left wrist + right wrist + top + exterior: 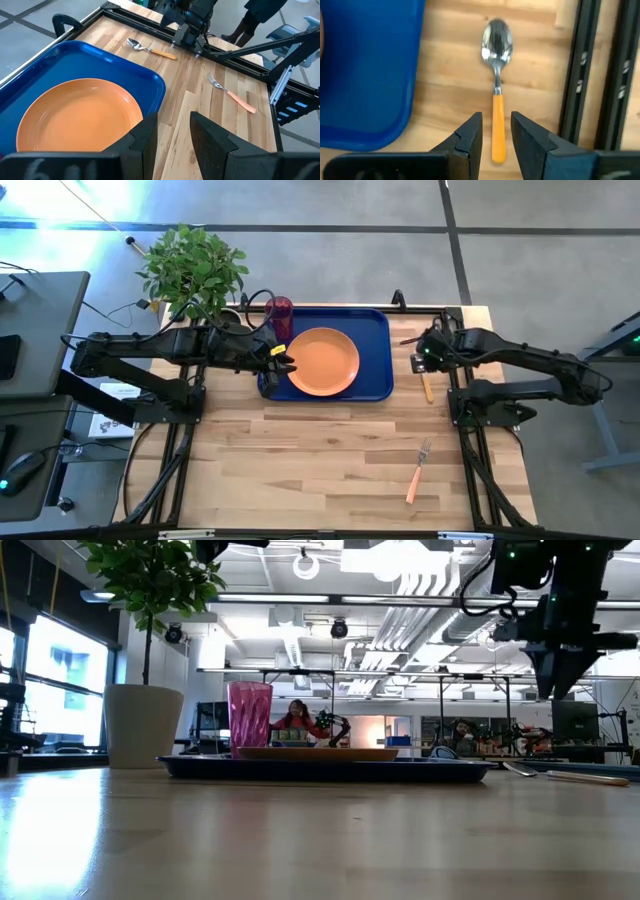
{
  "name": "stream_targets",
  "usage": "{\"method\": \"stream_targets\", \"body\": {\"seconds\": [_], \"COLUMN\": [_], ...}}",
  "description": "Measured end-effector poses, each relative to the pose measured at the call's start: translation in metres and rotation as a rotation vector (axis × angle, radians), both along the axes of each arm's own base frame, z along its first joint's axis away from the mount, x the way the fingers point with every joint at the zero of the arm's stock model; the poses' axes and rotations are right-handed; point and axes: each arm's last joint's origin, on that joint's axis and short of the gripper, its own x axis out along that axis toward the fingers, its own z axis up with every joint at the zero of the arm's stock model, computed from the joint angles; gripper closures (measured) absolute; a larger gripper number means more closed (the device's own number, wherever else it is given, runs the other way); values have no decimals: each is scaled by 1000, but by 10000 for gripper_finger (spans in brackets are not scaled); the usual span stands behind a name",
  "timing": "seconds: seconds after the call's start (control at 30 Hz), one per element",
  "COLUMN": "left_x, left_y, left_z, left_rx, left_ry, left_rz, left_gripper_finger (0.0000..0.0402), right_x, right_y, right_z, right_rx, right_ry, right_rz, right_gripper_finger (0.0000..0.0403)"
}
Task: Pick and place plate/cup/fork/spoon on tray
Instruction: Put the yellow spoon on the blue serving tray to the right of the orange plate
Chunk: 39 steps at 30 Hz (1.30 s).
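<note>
So the plate (323, 361) and cup (280, 311) are already on the tray (375, 330): plate flat in the middle, cup upright at the far corner nearest the plant (192, 268). That leaves the two pieces of cutlery, both on bare table (330, 460).

The right hand (496, 131) is moving over the spoon (496, 80), which lies on the wood just beside the tray's right edge, between the tray and the black frame rail (585, 70). In the right wrist view the orange handle runs straight into the gap between the two fingers, which are open a narrow bit and holding nothing. I'd guess it's lined up that way on purpose, so the fingers close across the slim handle rather than the slippery bowl. The low view shows the hand above the table, not down on it yet, so I'd call this the pre-grasp approach.

The fork (418, 470) sits well apart from everything, out on the near right part of the table, tines pointing toward the far edge.

The left hand (284, 364) is over the tray's left edge next to the plate, fingers slightly apart and empty (looks like it's just waiting there).

Tricky bit is the spoon lying flat, so the fingers have to get almost down to the wood.
</note>
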Motion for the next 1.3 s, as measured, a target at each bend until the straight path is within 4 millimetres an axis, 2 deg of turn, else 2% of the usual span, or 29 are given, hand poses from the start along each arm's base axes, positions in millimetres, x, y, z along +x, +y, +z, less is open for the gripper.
{"method": "stream_targets", "body": {"seconds": [0.37,0.63,0.9,1.3], "left_x": [0,0,0,0], "left_y": [0,0,0,0], "left_z": [0,0,0,0], "left_rx": [0,1,1,1], "left_ry": [0,0,0,0], "left_rz": [0,0,0,0], "left_gripper_finger": [296,296,296,296], "right_x": [0,6,11,21], "right_y": [1,-2,-16,-34], "right_z": [-32,-53,-72,-98], "right_rx": [43,50,102,191], "right_ry": [-8,-7,129,214], "right_rz": [-6,9,33,69], "right_gripper_finger": [251,249,249,249]}}
